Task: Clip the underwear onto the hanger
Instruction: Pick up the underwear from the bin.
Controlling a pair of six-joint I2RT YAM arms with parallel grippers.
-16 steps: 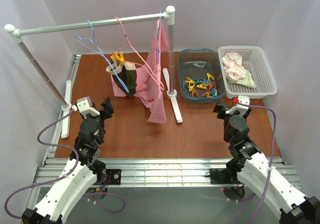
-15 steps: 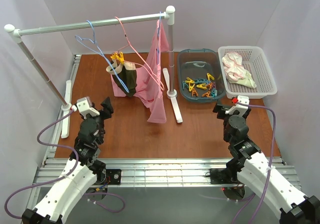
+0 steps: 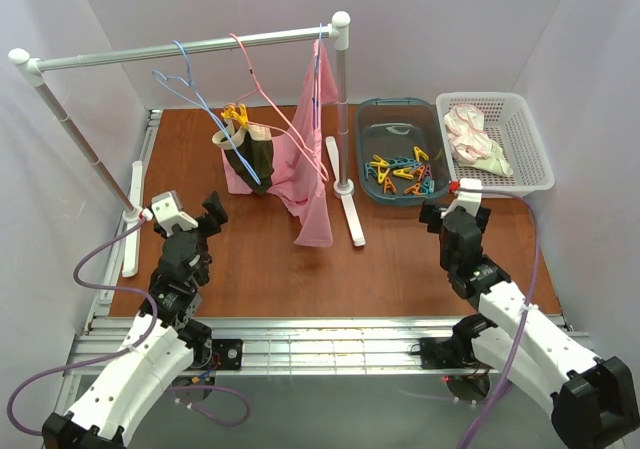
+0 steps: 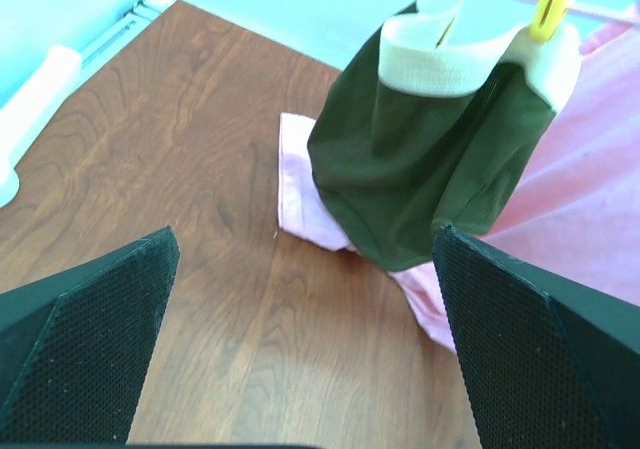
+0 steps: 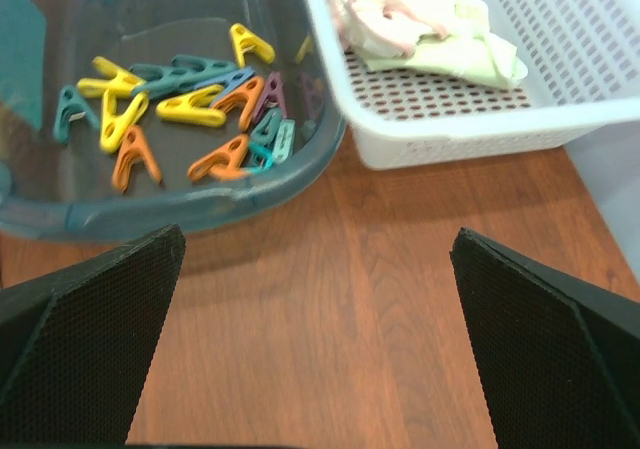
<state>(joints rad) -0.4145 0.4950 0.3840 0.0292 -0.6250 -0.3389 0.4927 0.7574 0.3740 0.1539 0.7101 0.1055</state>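
Observation:
The underwear [image 3: 468, 131] lies crumpled, pale pinkish-white, in the white basket [image 3: 530, 181] at the back right; the right wrist view shows the underwear [image 5: 385, 14] on a pale green cloth. The light-blue hanger [image 3: 196, 95] hangs by its hook on the rail [image 3: 130, 55], left of centre, with nothing on it. My left gripper [image 3: 207, 219] is open low over the table's left side, and in its wrist view the left gripper [image 4: 315, 369] is empty. My right gripper [image 3: 454, 212] is open just in front of the tub and basket, and the right gripper [image 5: 320, 369] holds nothing.
A blue tub [image 3: 372, 187] holds several coloured clothespins [image 5: 200, 104]. Dark olive underwear [image 4: 430, 159] hangs by yellow pegs from a pink hanger [image 3: 262, 89], beside a pink garment [image 3: 312, 174]. The rack's posts and white feet [image 3: 345, 204] stand on the brown table.
My right arm has moved forward and slightly left, toward the tub and basket. The left gripper has shifted slightly. The blue hanger has swung a little.

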